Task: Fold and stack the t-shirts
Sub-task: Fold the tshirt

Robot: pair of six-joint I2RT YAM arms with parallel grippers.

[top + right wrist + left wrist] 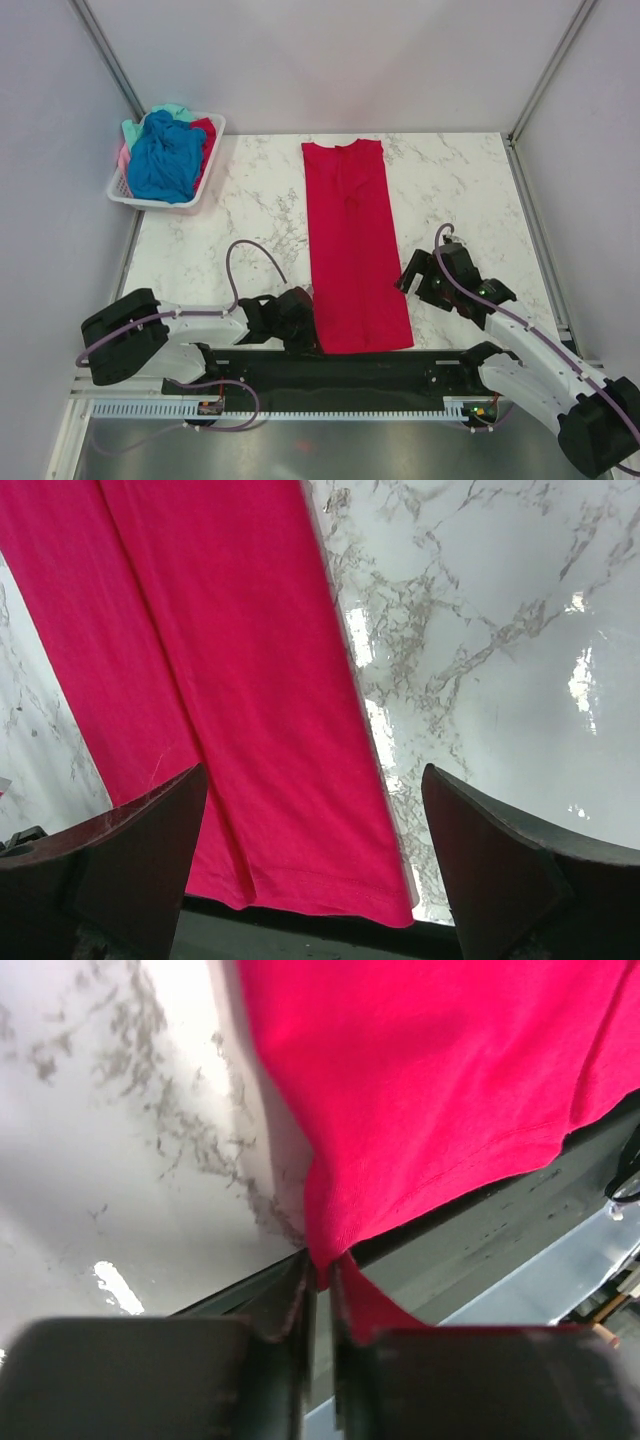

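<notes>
1 crimson t-shirt [350, 240]: I have its hem corner pinched in my left gripper [322, 1285]; right gripper [312, 780] spread wide, hem beneath it.

White slatted basket [150, 202] at far-left corner of marble tbl [450, 190], grey walls [340, 60] round it.

Surface [455, 190] bare and passable along the right edge and between left edge and crimson t-shirt [352, 240], which lies flat down the middle. White basket [150, 204] of heaped t-shirts [165, 155] blocks the far left corner. Left arm [195, 322] and right arm [535, 345] occupy the near edge.
</notes>
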